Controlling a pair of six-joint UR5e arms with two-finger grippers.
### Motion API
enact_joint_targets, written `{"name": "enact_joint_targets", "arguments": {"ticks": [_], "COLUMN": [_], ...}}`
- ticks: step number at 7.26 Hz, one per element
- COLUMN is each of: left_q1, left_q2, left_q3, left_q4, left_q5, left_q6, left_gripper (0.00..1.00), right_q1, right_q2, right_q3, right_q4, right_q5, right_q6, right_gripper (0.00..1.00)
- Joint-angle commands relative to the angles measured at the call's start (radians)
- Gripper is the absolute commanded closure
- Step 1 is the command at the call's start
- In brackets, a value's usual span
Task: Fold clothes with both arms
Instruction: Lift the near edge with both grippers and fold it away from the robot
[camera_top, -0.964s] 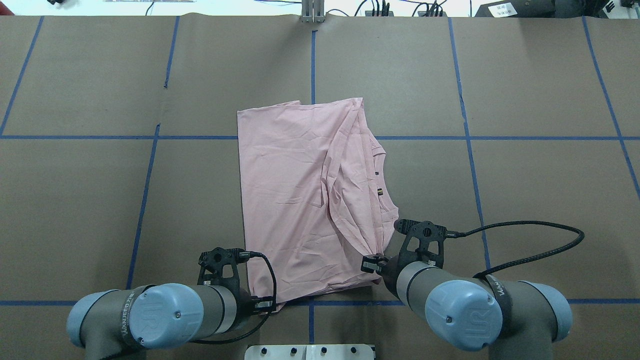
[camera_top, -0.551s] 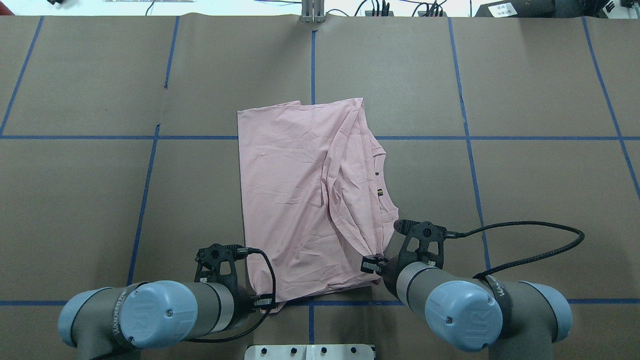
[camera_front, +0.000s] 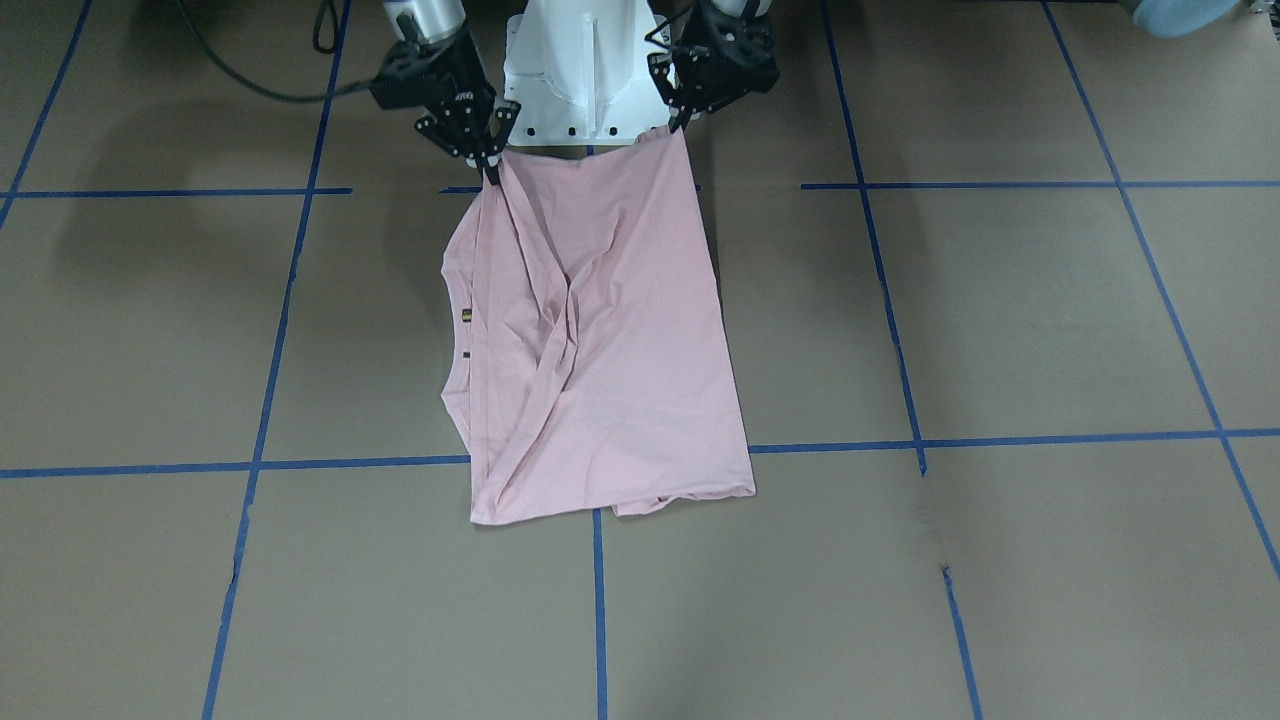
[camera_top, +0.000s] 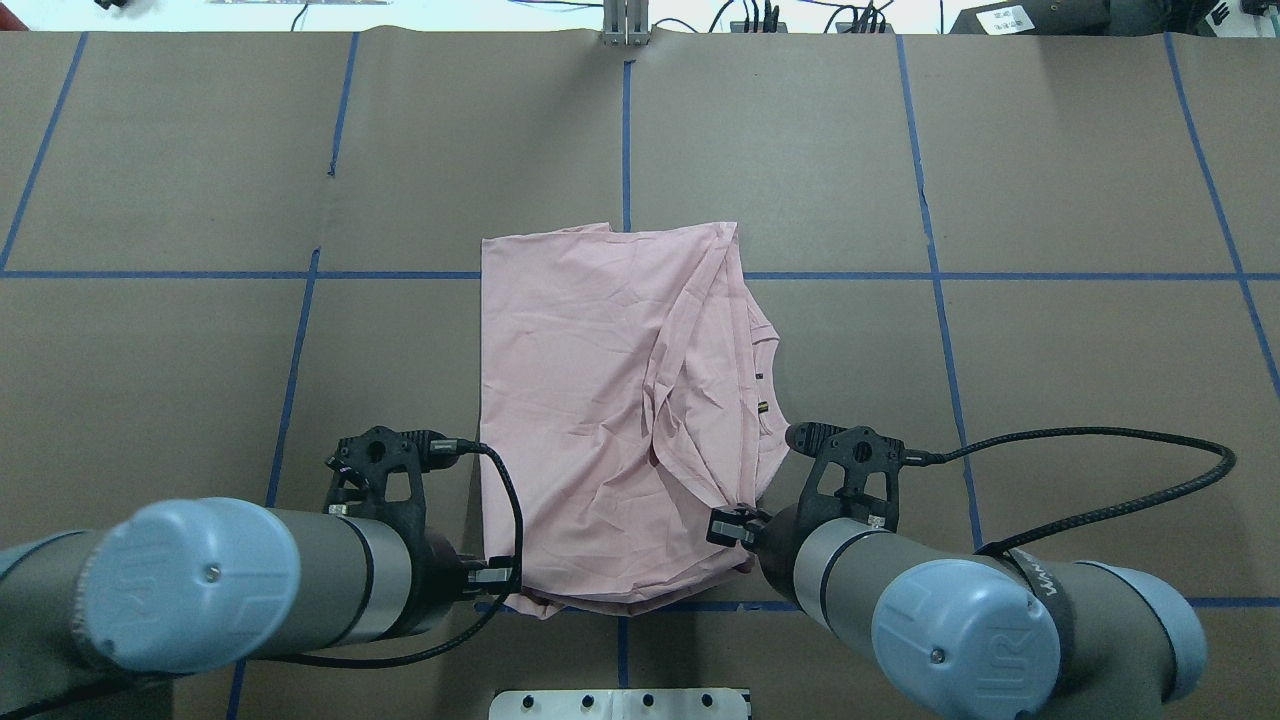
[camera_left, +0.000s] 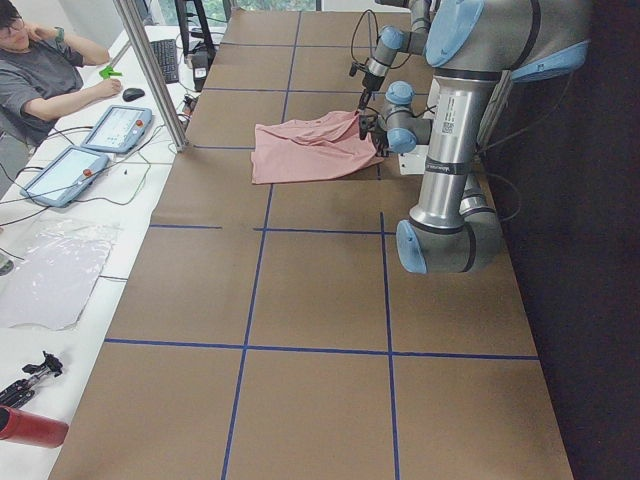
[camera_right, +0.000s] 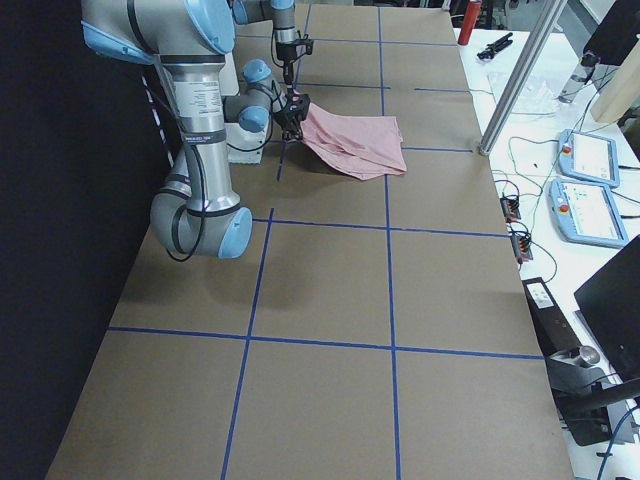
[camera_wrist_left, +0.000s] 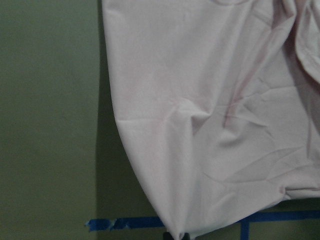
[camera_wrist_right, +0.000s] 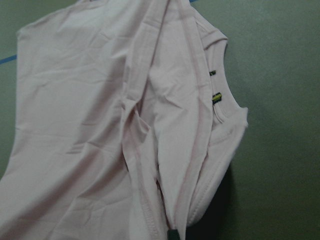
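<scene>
Nearest the robot, the left hand (camera_front: 680, 120) and the right hand (camera_front: 488, 168) are each closed on a near corner of the shirt (camera_front: 610, 330). They hold this edge well above the worktop (camera_front: 1000, 320), probably to fold it forward. Beyond them, the rest lies flat, with the collar (camera_wrist_right: 230, 114) toward the right side.

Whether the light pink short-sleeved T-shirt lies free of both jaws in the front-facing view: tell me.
No: the light pink T-shirt is pinched at both robot-side corners by the two pairs of black jaws.
</scene>
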Motion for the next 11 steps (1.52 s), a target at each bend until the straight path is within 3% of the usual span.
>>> {"name": "enact_joint_targets", "arguments": {"ticks": [1, 3, 5, 9, 11], "left_q1": [-0.04, -0.067, -0.179, -0.291, -0.339], "left_q2": [-0.096, -0.109, -0.141, -0.182, -0.195], "left_q3": [-0.192, -0.126, 0.027, 0.343, 0.463], "left_q4": [0.254, 0.264, 0.243, 0.034, -0.06], "left_q5": [-0.101, -0.093, -0.095, -0.093, -0.093], "left_q6": [0.005, 0.069, 0.19, 0.28, 0.299], "left_gripper": [1.0, 1.0, 1.0, 1.0, 1.0], "right_q1": [-0.002, -0.004, 0.046, 0.203, 0.273], "right_q2": [0.093, 0.097, 0.114, 0.252, 0.327], "right_q3": [0.131, 0.095, 0.0, -0.274, -0.487], "right_q4": [-0.226, -0.228, -0.22, -0.205, -0.046], "right_q5": [0.043, 0.045, 0.044, 0.085, 0.114], "right_q6": [0.007, 0.005, -0.009, -0.052, -0.087], "right_gripper": [1.0, 1.0, 1.0, 1.0, 1.0]}}
